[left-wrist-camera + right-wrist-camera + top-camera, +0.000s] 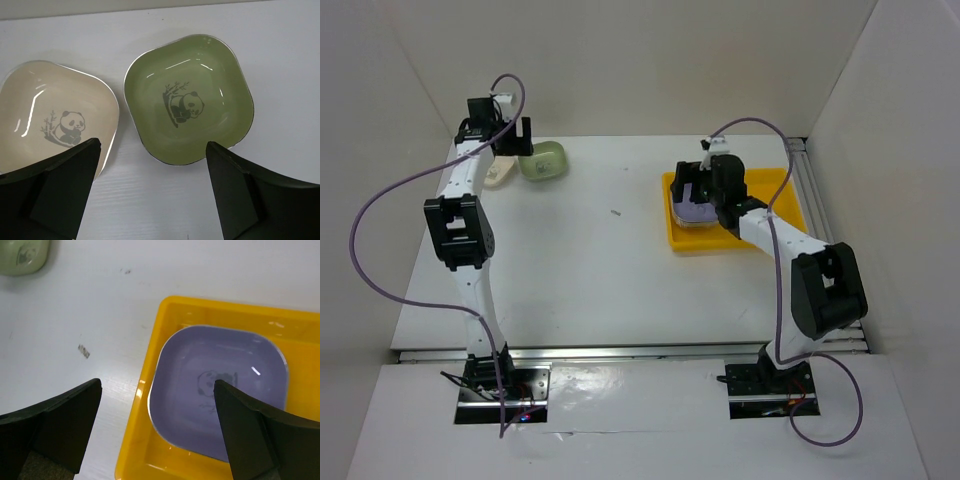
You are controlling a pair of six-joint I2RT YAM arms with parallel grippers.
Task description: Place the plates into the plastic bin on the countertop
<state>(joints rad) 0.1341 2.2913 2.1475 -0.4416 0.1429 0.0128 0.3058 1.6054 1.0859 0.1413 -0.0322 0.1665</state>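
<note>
A: What sits closest in, on the left?

B: The left gripper. Its dark fingers are spread wide and grip nothing, hanging above the table.

A: What's under it?

B: Two plates, both lying flat, each with a panda print in the middle. The cream plate lies below and ahead of the left finger, which hides its near edge. The green plate lies ahead of the gap between the fingers, reaching toward the right one. The two are just beside each other, with a thin strip of table between their rims.

A: And further right?

B: The right gripper, also spread wide with nothing between its fingers. Its left finger hangs over bare table just outside the bin. Its right finger hangs over the lavender plate.

A: Where exactly is that plate?

B: It lies flat inside the bin, close to the wall on the left-finger side. The top view shows yellow floor off to the gripper's right.
</note>
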